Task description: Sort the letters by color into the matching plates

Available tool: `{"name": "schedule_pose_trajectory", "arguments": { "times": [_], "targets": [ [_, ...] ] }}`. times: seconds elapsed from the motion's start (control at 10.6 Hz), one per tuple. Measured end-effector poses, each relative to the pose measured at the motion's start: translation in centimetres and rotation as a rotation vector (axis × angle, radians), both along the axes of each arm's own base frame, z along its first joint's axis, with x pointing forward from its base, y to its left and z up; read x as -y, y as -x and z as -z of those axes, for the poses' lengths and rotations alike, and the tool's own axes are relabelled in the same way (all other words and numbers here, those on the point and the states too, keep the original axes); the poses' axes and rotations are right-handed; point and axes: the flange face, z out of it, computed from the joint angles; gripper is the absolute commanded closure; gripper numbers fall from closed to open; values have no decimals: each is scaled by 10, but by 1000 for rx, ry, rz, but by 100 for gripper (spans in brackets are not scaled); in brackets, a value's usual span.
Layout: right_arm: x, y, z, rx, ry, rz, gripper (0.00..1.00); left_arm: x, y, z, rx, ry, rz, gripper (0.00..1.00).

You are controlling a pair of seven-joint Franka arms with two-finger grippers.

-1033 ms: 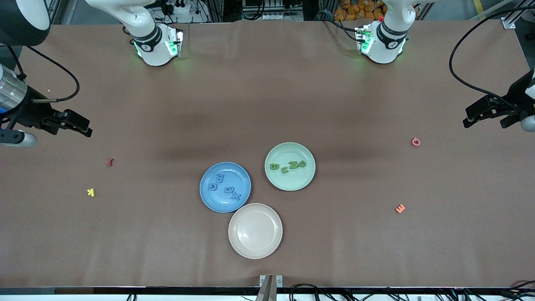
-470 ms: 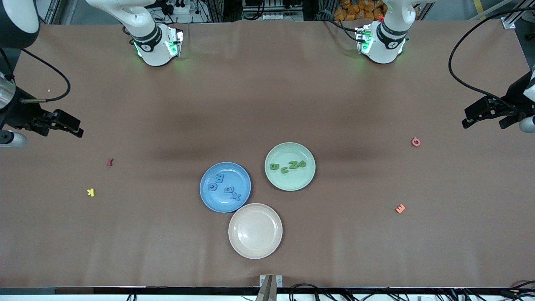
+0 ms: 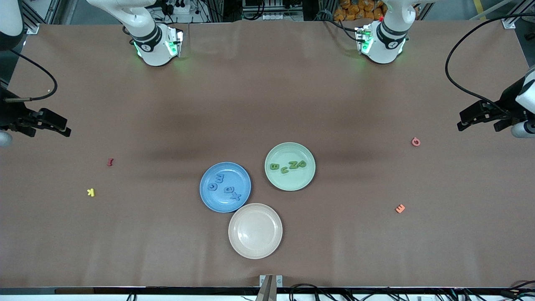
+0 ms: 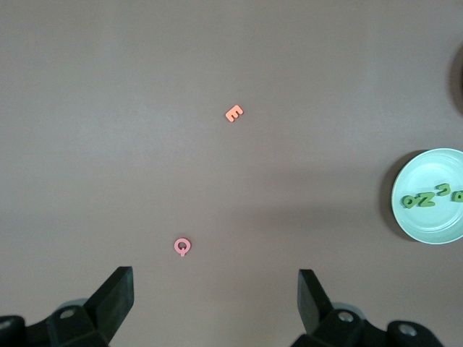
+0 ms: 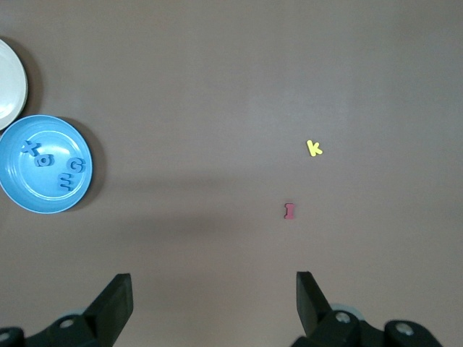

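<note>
Left gripper point(image 3: 474, 116) hangs over the table's edge at the left arm's end, jaws wide, nothing in them; its fingers point(image 4: 116, 296) show w/ bare table between in the left wrist view. Right gripper point(image 3: 54, 124) is over the right arm's end, also spread wide & empty. Both are well apart from the plates mid-table. Blue plate point(image 3: 225, 187) carries 4 blue letters point(image 3: 225, 187); green plate point(image 3: 290, 166), just beside it & farther from the front camera, carries 4 green letters point(image 3: 287, 166). Cream plate point(image 3: 255, 230) sits nearest the camera, touching the blue one. Pink letter point(image 3: 415, 141) & orange letter point(image 3: 400, 208) lie near the left gripper; red letter point(image 3: 110, 161) & yellow letter point(image 3: 90, 192) toward the right one.
</note>
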Motion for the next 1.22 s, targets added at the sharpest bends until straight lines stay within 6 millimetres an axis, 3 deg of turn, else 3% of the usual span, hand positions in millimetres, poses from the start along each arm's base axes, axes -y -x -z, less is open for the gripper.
{"name": "schedule_pose_trajectory", "arguments": {
  "times": [0.56,1.22],
  "targets": [
    [26,7,-6,-17,3,1,0,0,0,-1,3,-20,5,0],
    [26,10,-7,-30,1,-1,0,14,-4,-6,47,-22,29,0]
  ]
}}
